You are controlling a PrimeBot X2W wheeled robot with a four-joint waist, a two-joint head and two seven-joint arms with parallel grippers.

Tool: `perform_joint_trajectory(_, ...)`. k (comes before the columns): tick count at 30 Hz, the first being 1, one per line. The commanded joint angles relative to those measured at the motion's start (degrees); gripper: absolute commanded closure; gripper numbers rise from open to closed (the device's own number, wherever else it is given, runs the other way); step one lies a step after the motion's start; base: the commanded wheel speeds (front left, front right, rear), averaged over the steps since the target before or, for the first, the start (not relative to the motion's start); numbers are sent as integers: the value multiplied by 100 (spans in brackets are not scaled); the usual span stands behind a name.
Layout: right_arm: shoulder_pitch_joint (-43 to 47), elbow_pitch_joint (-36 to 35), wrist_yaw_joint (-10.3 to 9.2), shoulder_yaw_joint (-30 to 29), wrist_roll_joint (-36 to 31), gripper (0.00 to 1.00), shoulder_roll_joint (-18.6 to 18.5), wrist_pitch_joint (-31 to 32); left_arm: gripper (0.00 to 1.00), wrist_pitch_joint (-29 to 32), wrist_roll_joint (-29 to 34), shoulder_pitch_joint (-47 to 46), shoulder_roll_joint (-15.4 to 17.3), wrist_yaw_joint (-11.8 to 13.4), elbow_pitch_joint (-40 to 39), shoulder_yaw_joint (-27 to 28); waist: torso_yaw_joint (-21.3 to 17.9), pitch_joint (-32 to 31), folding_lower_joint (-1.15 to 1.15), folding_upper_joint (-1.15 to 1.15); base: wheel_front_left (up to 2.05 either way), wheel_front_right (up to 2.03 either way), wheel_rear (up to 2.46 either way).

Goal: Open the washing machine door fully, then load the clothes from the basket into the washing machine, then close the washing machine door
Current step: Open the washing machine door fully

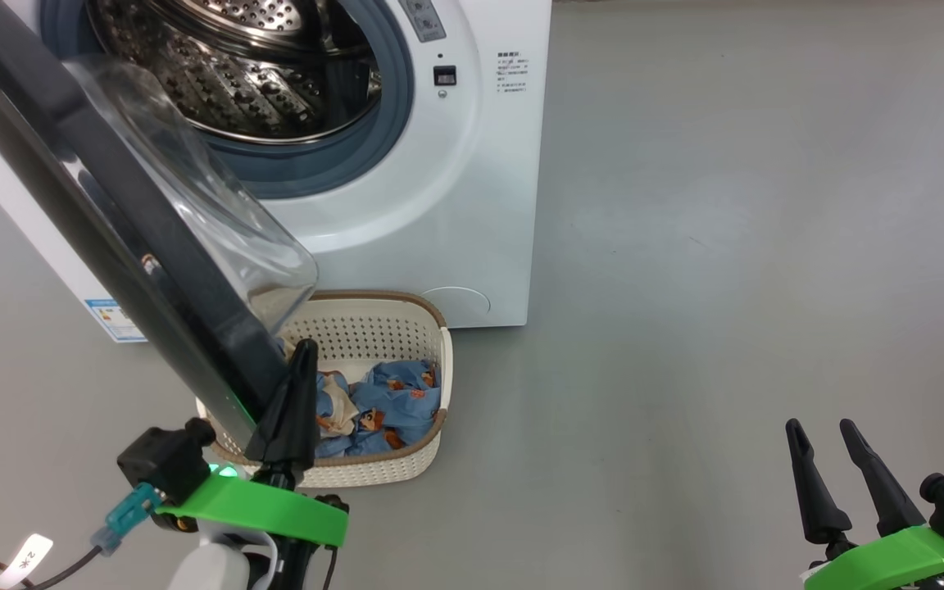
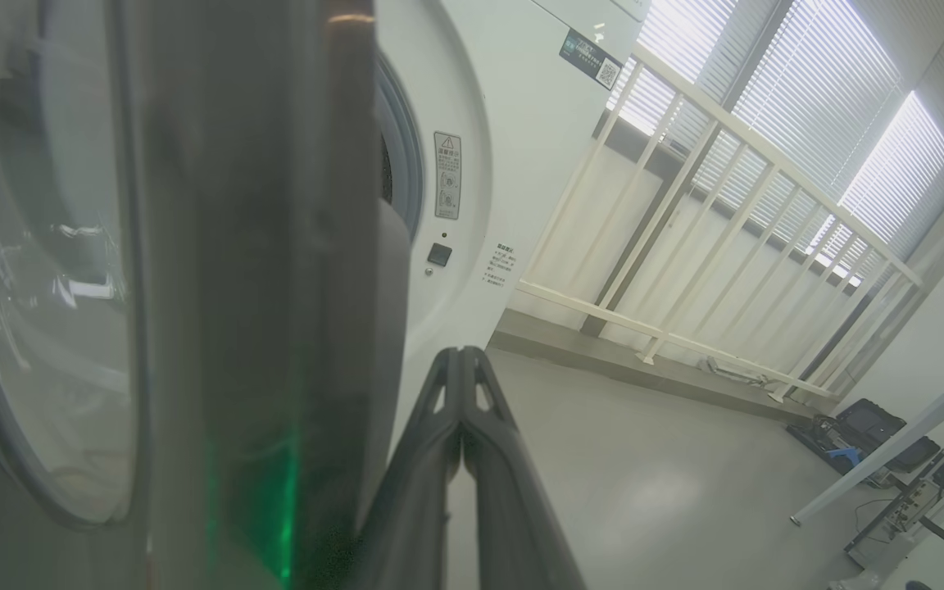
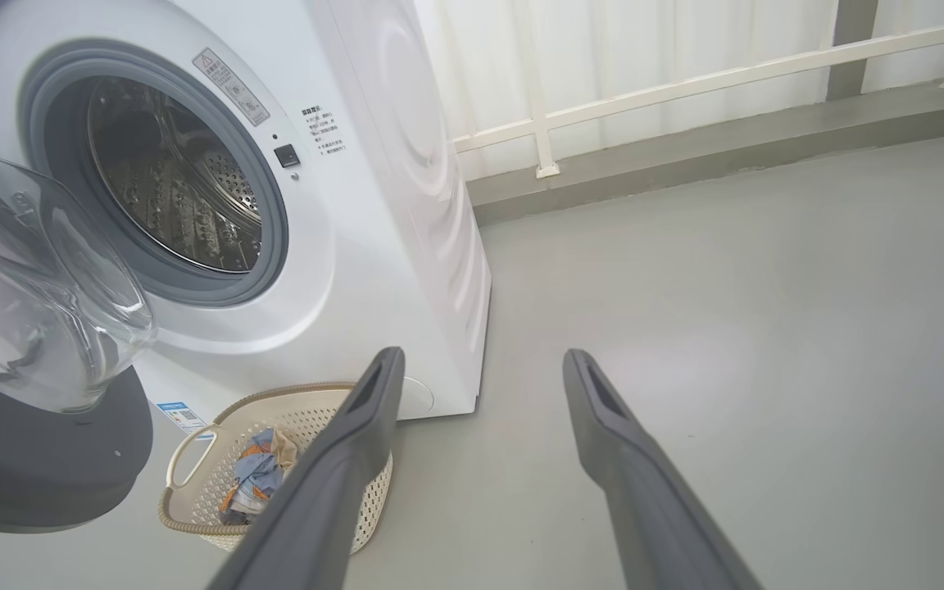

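I see the washing machine door (image 1: 169,270) edge-on, glass bulging toward the drum (image 1: 234,82); my left gripper (image 1: 303,354), pressed together, just beside its rim.

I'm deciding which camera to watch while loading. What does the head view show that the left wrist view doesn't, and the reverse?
Head view adds the cream-white perforated plastic basket holding light blue printed clothes, the perforated steel drum, and the open right gripper. Left wrist view adds a white railing and window blinds. Both share the white boxy washing machine, its black-rimmed glass door swung open, and the shut left gripper close by the door's edge.
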Motion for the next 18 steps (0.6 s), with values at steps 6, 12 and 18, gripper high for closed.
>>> perform_joint_trajectory(6,-147,-169,33,53,-96,0,-131,-70,100,-37,-72,-187,60,4,-36,257,132,-15,0,0,0,0,0)
perform_joint_trajectory(12,-134,-190,33,34,-112,0,-145,-70,100,-37,-88,-156,60,4,23,264,295,-42,0,0,0,0,0)
perform_joint_trajectory(18,-134,-215,33,35,-124,0,-163,-70,100,-37,-90,-129,60,4,51,268,448,-33,0,0,0,0,0)
